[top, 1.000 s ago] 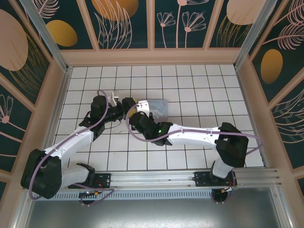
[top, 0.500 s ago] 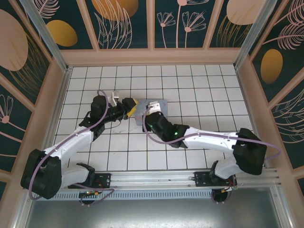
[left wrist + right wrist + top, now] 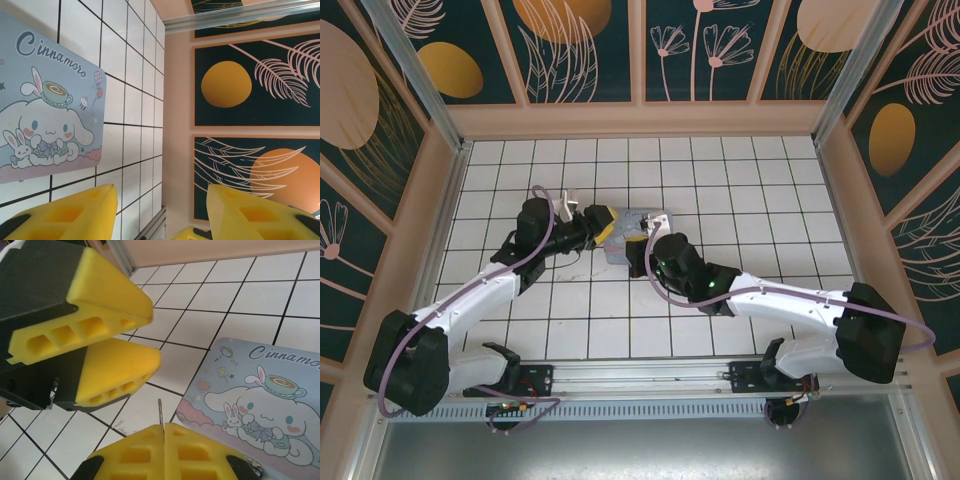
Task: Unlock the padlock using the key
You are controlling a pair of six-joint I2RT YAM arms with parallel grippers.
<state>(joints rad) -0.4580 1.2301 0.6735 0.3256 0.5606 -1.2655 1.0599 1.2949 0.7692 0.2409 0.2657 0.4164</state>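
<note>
Centrally pinched, key point(image 3: 160, 412) between right jaws, upright

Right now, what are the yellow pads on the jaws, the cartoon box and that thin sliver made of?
Yellow pads: matte foam or soft rubber, judging by moulded hollow cells.
Cartoon box: likely printed tin, smooth satin, rounded corners; possibly plastic.
Sliver, the key: dull grey metal, thin and straight-edged.

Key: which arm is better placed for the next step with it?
Right. The right fingers are shut on the key, and its tip pokes out close to the left fingers. In the left wrist view, the left fingers stand open with nothing between them.
</note>
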